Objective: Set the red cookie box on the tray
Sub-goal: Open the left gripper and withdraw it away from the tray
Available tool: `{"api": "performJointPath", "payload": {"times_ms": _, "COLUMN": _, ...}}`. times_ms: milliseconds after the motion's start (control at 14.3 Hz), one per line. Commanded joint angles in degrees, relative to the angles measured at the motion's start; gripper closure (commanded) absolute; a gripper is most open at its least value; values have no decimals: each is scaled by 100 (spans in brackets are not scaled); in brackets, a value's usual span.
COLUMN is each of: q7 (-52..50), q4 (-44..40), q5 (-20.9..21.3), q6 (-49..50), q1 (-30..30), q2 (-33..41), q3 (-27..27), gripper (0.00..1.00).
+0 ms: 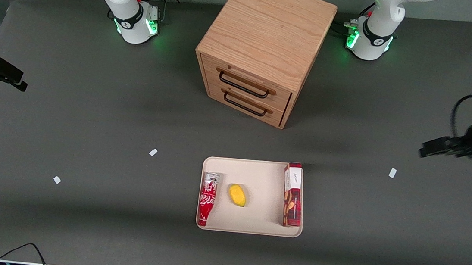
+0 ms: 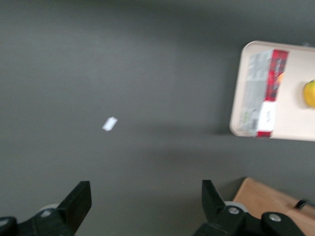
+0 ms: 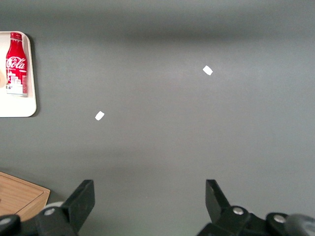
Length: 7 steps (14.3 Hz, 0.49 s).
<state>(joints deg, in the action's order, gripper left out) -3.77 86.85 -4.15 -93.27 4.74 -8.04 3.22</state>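
Observation:
The red cookie box (image 1: 292, 195), a slim dark-red carton with one white end, lies on the cream tray (image 1: 264, 174) along its edge toward the working arm's end. Both also show in the left wrist view: the box (image 2: 263, 93) on the tray (image 2: 290, 125). My left gripper (image 1: 427, 150) hangs above the bare mat, far off toward the working arm's end of the table, well away from the tray. Its fingers (image 2: 78, 199) stand wide apart with nothing between them; in that view the gripper (image 2: 146, 204) is over empty mat.
A red-and-white Coca-Cola bottle-can (image 1: 207, 198) and a yellow fruit (image 1: 237, 195) also lie on the tray. A wooden two-drawer cabinet (image 1: 263, 48) stands farther from the camera than the tray. Small white tape marks (image 1: 392, 172) dot the grey mat.

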Motion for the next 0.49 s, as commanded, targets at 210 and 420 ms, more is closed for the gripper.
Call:
{"api": "performJointPath", "payload": {"times_ms": 210, "q7": 526, "q4": 991, "q5": 397, "q6": -25, "q1": 405, "q2": 1269, "q3": 91, "gripper": 0}}
{"api": "performJointPath", "payload": {"times_ms": 420, "q7": 544, "q4": 956, "q5": 397, "q6": 169, "q1": 405, "q2": 1393, "q3": 91, "gripper": 0}}
